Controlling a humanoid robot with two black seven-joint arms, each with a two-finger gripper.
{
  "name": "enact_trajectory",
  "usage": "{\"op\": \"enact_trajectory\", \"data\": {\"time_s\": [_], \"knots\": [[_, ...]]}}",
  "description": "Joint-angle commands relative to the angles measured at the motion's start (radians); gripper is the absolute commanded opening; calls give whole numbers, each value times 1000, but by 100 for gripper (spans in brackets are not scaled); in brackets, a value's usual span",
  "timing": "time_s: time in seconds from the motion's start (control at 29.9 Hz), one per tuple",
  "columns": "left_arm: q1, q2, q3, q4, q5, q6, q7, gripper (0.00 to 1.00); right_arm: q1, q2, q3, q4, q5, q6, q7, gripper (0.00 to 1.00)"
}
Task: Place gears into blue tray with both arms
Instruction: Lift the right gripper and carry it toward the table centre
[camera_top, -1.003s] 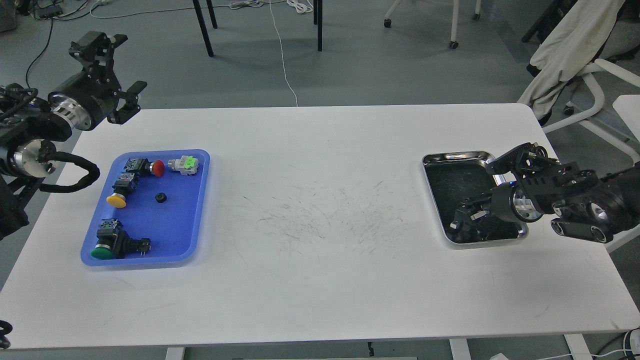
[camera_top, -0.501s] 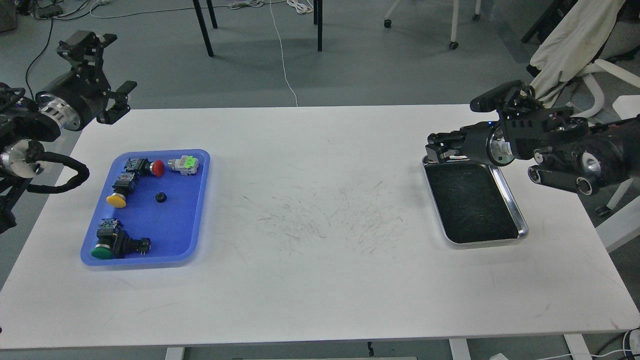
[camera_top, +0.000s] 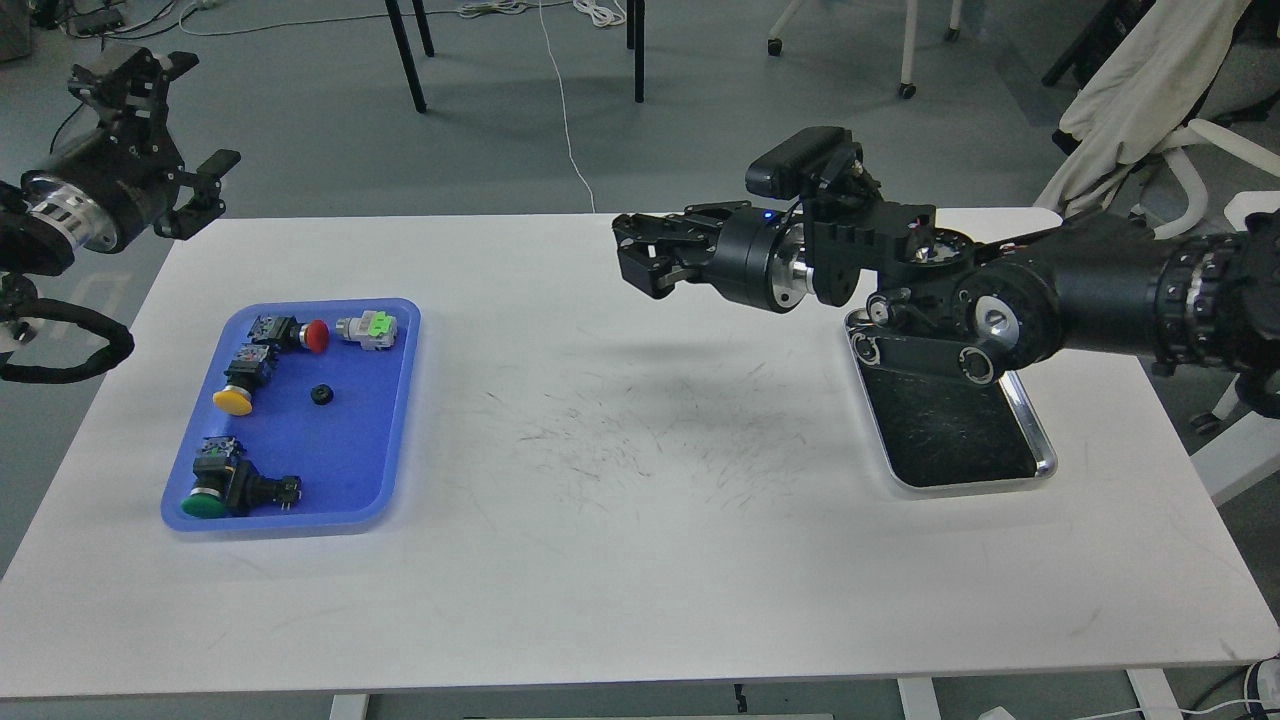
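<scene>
One small black gear (camera_top: 321, 394) lies in the middle of the blue tray (camera_top: 350, 455) at the table's left. My right gripper (camera_top: 640, 258) hangs above the table's far middle, well right of the blue tray. Its fingers are drawn together on something small and dark that looks like the second gear. My left gripper (camera_top: 190, 120) is held high past the table's far left corner, behind the blue tray. It is open, with nothing between its fingers.
The blue tray also holds push-buttons: red (camera_top: 315, 336), yellow (camera_top: 233, 401), green (camera_top: 203, 505), plus a grey and green part (camera_top: 367, 328). A steel tray (camera_top: 950, 425) with a dark, bare inside lies at the right, partly under my right arm. Chairs stand beyond the table.
My right gripper rose out of the steel tray and swung left over the table's far middle. My left gripper drew back up and to the left.
</scene>
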Motion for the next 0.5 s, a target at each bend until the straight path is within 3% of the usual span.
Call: {"op": "enact_trajectory", "data": {"time_s": [0.0,0.1,0.47], "knots": [[0,38,0,-25,-2,0,2,99,-17,56,7,4,-4,-18,19,1],[0,82,2,-53,-2,0,2,99,-57,108,7,0,-17,-28,41,1],[14,208,5,-132,-2,0,2,99,-235,110,12,-65,-167,-91,79,1]]}}
